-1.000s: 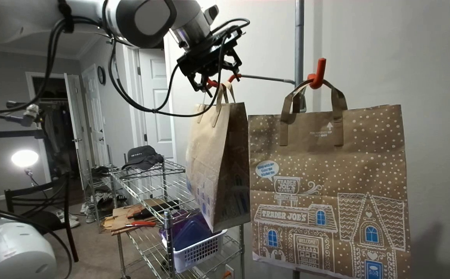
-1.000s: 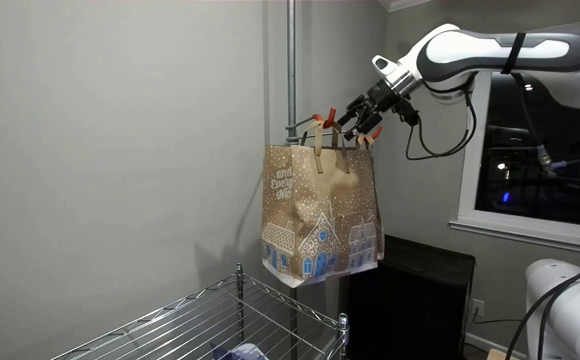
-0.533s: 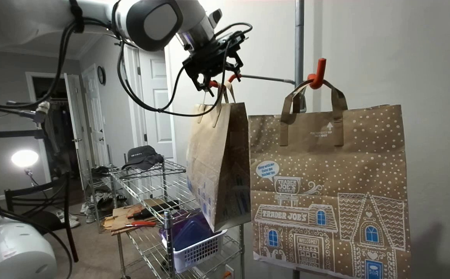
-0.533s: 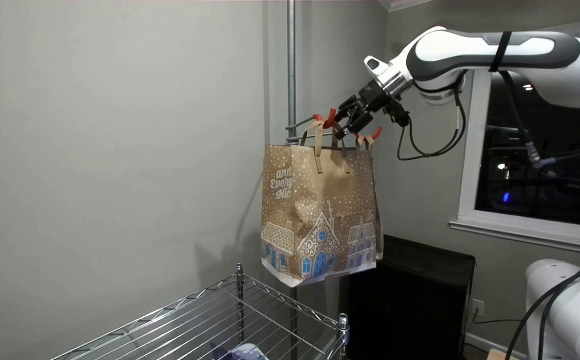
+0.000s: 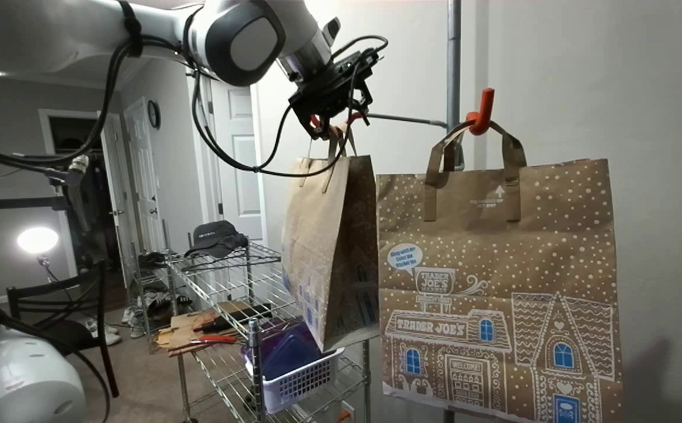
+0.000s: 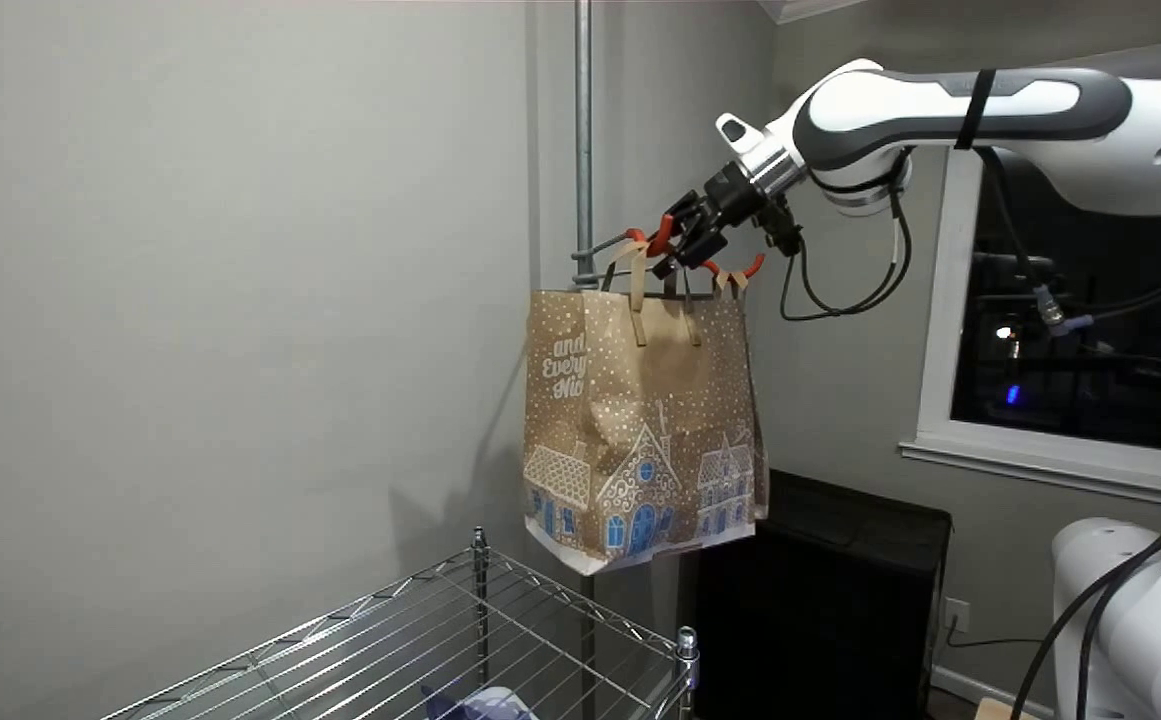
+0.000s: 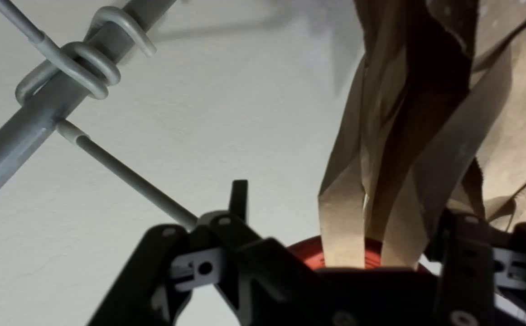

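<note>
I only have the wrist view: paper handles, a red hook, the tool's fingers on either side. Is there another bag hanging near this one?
Observer: Yes. In an exterior view, a second bag hangs from its own red hook.
Operator: Copy. How am I angled?
Observer: In an exterior view, the tool slants down from above the bag you're at, toward its handles.
Operator: Good. Any print on the second bag, so I don't mix them up?
Observer: Yes, in an exterior view its front reads TRADER JOE'S.
</note>
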Robot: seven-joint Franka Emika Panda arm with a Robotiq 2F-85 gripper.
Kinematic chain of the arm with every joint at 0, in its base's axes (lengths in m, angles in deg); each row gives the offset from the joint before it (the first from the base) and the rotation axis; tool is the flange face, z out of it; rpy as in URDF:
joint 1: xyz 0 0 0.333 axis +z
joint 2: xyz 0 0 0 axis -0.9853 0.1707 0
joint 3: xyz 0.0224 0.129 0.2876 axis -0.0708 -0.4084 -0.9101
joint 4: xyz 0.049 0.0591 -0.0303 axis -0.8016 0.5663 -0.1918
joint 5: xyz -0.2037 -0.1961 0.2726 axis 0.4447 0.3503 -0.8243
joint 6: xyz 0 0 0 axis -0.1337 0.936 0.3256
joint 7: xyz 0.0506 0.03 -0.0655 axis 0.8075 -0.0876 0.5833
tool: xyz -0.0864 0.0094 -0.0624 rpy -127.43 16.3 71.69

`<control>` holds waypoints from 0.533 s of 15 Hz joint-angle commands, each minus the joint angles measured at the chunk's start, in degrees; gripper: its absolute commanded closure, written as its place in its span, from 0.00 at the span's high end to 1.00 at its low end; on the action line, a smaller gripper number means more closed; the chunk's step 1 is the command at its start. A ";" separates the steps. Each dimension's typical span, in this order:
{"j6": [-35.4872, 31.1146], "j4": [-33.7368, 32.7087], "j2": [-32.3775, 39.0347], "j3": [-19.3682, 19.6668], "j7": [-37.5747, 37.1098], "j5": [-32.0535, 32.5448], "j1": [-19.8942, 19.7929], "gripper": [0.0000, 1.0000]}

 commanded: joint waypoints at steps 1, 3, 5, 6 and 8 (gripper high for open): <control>-2.46 -0.15 1.10 -0.74 3.59 -2.36 -1.11 0.54; -2.64 -0.19 1.18 -0.68 3.59 -2.40 -1.21 0.41; -2.71 -0.17 1.14 -0.66 3.51 -2.32 -1.34 0.28; -2.67 -0.14 1.06 -0.63 3.49 -2.32 -1.39 0.20; -2.59 -0.09 0.94 -0.65 3.29 -2.09 -1.75 0.08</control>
